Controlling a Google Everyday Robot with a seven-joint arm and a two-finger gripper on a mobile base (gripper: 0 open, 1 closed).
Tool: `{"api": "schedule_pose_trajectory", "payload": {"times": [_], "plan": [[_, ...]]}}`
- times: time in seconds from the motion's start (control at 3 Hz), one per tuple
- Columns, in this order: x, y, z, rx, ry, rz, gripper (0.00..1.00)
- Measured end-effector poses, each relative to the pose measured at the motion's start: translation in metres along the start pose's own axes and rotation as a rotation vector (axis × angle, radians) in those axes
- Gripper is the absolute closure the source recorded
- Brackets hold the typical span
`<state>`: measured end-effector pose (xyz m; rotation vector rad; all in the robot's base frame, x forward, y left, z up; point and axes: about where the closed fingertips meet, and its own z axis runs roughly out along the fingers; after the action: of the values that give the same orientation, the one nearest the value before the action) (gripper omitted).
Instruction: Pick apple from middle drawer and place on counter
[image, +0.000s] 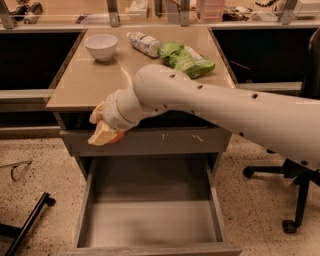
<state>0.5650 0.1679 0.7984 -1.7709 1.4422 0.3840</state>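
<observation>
My gripper (103, 131) hangs at the front left edge of the counter (87, 82), in front of the scratched top drawer front (165, 140) and above the open middle drawer (150, 222). Its white fingers (102, 135) are shut on the apple (117, 136). Only a small red-orange edge of the apple shows beneath them. The drawer floor is bare grey. My white arm (215, 107) reaches in from the right across the cabinet's front.
A white bowl (101, 46), a plastic bottle (143, 43) and a green snack bag (186, 59) lie at the back of the counter. An office chair (300, 190) stands to the right. A black bar (27, 220) lies on the floor at left.
</observation>
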Motion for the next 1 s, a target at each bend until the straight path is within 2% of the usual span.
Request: {"api": "schedule_pose_trajectory", "payload": {"times": [0.33, 0.67, 1.0], "plan": [[-0.061, -0.041, -0.051, 0.075, 0.081, -0.106, 1.0], [-0.108, -0.091, -0.08, 0.122, 0.122, -0.214, 1.0], [-0.102, -0.146, -0.079, 0.138, 0.105, -0.244, 1.0]]}}
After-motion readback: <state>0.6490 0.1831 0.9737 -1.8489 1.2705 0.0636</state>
